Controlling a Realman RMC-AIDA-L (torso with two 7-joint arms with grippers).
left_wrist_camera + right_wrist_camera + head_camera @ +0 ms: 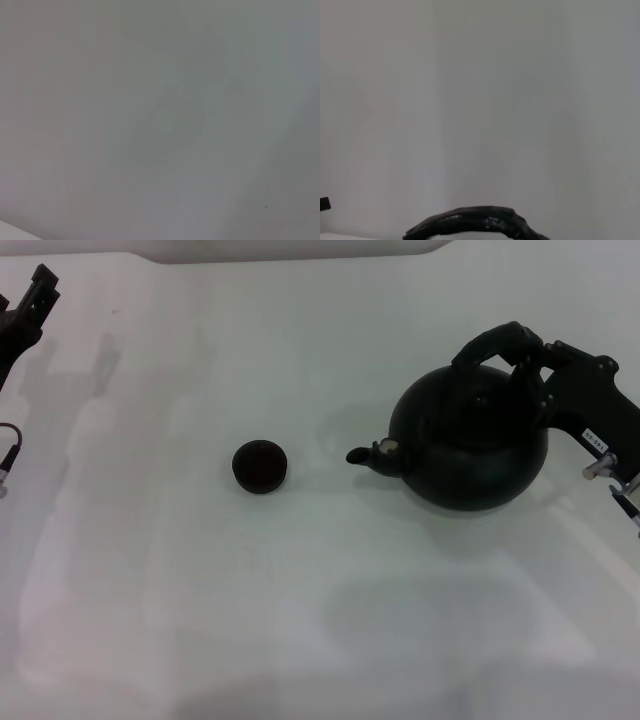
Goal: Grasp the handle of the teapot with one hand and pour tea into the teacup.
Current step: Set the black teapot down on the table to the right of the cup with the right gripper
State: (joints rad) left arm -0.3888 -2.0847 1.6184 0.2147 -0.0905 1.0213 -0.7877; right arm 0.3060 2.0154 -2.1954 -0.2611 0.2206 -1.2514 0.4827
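There is one teapot (pixel 470 445) and one teacup (pixel 260 467) on the white worktop (pixel 300 620). The teapot sits on the right, and its spout (pixel 375 453) points left at the teacup, well apart. The right end effector (pixel 535 358) pinches the handle (pixel 492 343) at its right end. The left end effector (pixel 38 295) waits far left; it is open, but I cannot tell how wide.

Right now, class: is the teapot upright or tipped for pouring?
Upright. In the head view the teapot sits level on the table, handle on top at the right tool, spout short of the teacup.
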